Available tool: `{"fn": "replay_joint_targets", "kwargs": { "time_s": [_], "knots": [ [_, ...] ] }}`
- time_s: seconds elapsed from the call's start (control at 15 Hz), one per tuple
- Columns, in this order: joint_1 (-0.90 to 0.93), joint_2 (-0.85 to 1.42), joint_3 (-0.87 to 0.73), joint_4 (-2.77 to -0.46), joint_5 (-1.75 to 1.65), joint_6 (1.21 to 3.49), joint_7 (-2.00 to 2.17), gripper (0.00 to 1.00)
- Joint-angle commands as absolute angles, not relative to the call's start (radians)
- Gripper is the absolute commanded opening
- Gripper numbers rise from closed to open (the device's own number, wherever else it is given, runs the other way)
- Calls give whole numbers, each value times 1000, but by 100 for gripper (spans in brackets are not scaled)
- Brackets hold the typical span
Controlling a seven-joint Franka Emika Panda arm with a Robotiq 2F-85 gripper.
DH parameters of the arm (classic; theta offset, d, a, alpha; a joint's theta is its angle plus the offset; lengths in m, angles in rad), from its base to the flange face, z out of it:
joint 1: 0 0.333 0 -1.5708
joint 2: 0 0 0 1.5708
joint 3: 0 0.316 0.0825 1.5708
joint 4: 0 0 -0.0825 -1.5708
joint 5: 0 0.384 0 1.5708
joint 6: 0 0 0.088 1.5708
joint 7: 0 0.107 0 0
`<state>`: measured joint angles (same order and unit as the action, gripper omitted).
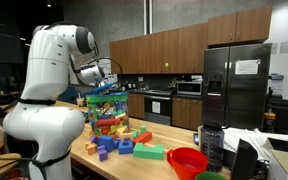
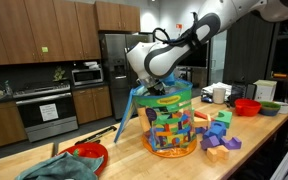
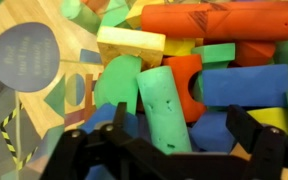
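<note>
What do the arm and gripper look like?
The arm has white, glossy, rounded shells, with dark grey at the joints and wrist. The gripper is matte black, with two angular fingers on black linkages. Black cables run along the arm; no markings are legible.

We see a clear tub (image 2: 170,140) upright on the wooden counter (image 2: 134,158), heaped with colourful blocks (image 2: 174,115); a green cylinder (image 3: 166,108) lies near the top.
</note>
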<state>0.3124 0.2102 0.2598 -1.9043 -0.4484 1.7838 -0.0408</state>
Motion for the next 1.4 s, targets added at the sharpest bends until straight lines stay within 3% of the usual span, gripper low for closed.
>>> {"fn": "replay_joint_targets", "kwargs": {
  "time_s": [0.0, 1.33],
  "knots": [
    [314, 204, 256, -1924, -448, 1796, -13, 100],
    [349, 225, 248, -1948, -584, 1855, 194, 100]
  ]
}}
